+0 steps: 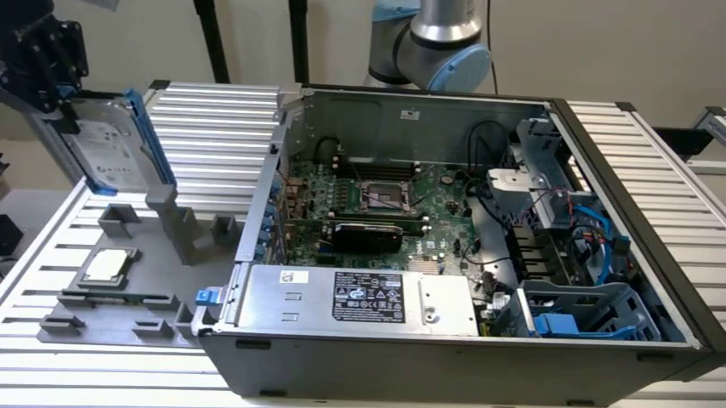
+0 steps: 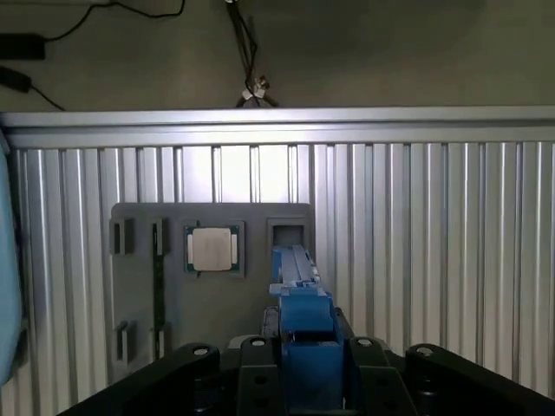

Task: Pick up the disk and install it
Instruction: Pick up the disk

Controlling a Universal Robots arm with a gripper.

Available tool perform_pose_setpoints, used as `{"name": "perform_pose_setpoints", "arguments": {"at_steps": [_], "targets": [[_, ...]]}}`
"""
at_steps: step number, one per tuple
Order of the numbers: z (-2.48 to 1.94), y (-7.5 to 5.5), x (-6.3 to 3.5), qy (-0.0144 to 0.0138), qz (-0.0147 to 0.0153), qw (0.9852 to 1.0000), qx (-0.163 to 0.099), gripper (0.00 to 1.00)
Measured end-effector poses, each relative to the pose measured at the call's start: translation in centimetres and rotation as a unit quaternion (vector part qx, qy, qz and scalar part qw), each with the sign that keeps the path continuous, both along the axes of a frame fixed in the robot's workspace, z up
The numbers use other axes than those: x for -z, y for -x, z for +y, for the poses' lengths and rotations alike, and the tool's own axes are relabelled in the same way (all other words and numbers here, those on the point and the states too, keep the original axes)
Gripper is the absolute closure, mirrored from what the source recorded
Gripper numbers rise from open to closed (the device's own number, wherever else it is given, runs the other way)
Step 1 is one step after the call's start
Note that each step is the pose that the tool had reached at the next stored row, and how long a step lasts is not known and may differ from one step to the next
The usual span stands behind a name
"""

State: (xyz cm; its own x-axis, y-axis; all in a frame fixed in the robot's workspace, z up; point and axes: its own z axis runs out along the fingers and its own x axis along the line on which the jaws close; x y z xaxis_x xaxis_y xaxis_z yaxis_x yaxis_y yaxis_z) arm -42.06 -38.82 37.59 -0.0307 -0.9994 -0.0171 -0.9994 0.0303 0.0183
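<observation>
A ribbed aluminium worktop (image 1: 635, 161) (image 2: 434, 251) carries a large dark-grey open computer case (image 1: 454, 365), which fills its middle and the exterior view's right side. A flat grey plastic fixture plate (image 1: 148, 280) (image 2: 217, 321) lies along the worktop's edge on the exterior view's left. Above that plate's far end, towards the worktop's far corner, hangs the flat silver-grey disk in its bright blue carrier (image 1: 104, 144) (image 2: 303, 321), standing on edge and slightly tilted. The black gripper (image 1: 66, 109) (image 2: 308, 373) has its 2 jaws closed on the carrier's upper end. 1 small square silver chip (image 1: 105, 265) (image 2: 212, 250) rests in a recess on the plate.
</observation>
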Motion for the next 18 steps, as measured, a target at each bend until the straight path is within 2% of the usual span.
{"name": "perform_pose_setpoints", "arguments": {"at_steps": [5, 10, 18], "targets": [[0.00, -0.9, -2.28, -0.0004, 0.0000, 1.0000, 0.000, 1.00], [-0.01, -2.6, -4.55, -0.0017, 0.0001, 1.0000, 0.000, 1.00], [-0.33, -6.3, -7.48, -0.0098, 0.0000, 1.0000, 0.000, 1.00]]}}
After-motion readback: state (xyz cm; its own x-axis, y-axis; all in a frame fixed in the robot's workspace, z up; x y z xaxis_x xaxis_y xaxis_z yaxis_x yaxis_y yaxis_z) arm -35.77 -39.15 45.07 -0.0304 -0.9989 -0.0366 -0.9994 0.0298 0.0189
